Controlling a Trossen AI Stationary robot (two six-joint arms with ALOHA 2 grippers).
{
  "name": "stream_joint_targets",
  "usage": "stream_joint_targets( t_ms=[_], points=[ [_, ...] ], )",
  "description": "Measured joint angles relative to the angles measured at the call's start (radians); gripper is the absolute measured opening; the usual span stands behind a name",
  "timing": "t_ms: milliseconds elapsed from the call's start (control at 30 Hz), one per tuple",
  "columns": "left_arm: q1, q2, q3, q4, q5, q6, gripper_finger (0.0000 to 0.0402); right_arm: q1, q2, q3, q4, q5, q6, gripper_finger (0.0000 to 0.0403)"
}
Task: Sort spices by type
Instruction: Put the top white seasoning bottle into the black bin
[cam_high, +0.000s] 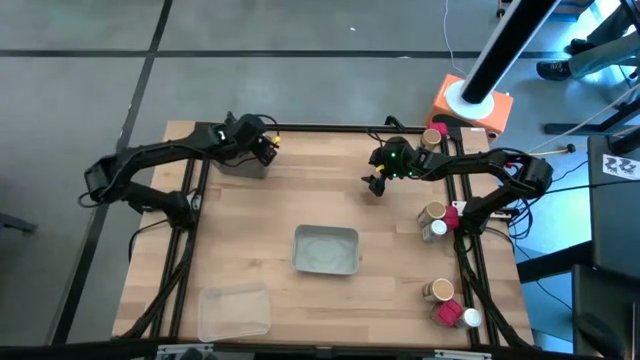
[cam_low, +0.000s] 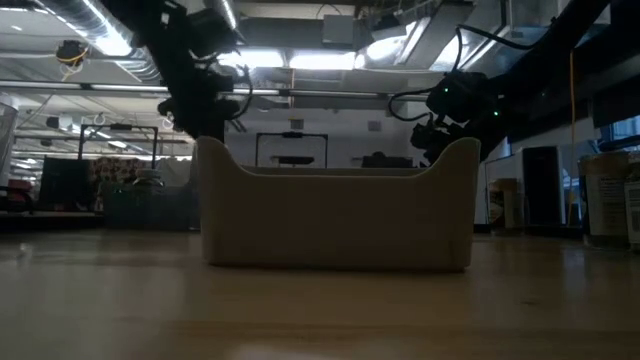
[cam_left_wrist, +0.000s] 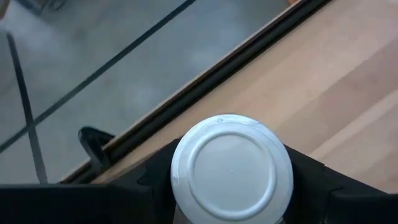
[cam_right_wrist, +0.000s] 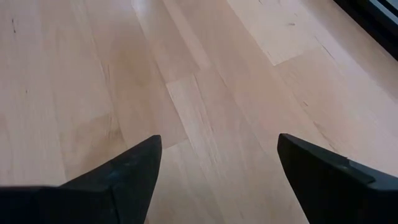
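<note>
My left gripper (cam_high: 266, 148) hangs over the table's far left part, shut on a white-capped jar (cam_left_wrist: 231, 169), beside a grey tray (cam_high: 240, 163). My right gripper (cam_high: 377, 183) stands open over bare wood right of the table's middle, with nothing between its fingers (cam_right_wrist: 124, 174). More spices stand along the right edge. A tan-lidded jar (cam_high: 432, 137) is at the far corner. Another tan-lidded jar (cam_high: 432, 212), a white-capped jar (cam_high: 437, 230) and a red one (cam_high: 453, 215) are midway. A third group (cam_high: 450, 305) is near the front. My left gripper has the white-capped jar pinched between its two fingers (cam_left_wrist: 152, 183), which lie on opposite sides of the jar just under the cap's rim (cam_left_wrist: 180, 186). The cap's flat top faces back toward the wrist. The jar is lifted clear of the table.
A grey tray (cam_high: 325, 250) sits at the table's middle, seen close in the low view (cam_low: 335, 215). A clear tray (cam_high: 233, 312) lies at the near left. A black frame rail (cam_left_wrist: 205, 87) runs along the far edge. An orange box (cam_high: 470, 105) stands beyond the far right corner.
</note>
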Motion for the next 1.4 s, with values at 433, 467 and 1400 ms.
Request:
stream_joint_targets(
  t_ms=[433,467,1400],
  points=[
    [0.038,0.000,-0.140,0.164,-0.088,-0.103,0.0202,0.000,0.000,0.000,0.001,0.000,0.000,0.0319],
    [0.043,0.000,-0.153,0.180,-0.090,-0.111,0.0202,0.000,0.000,0.000,0.001,0.000,0.000,0.0319],
    [0.091,0.000,-0.252,0.245,-0.104,-0.134,0.0202,0.001,0.000,0.000,0.001,0.000,0.001,0.0319]
  ],
)
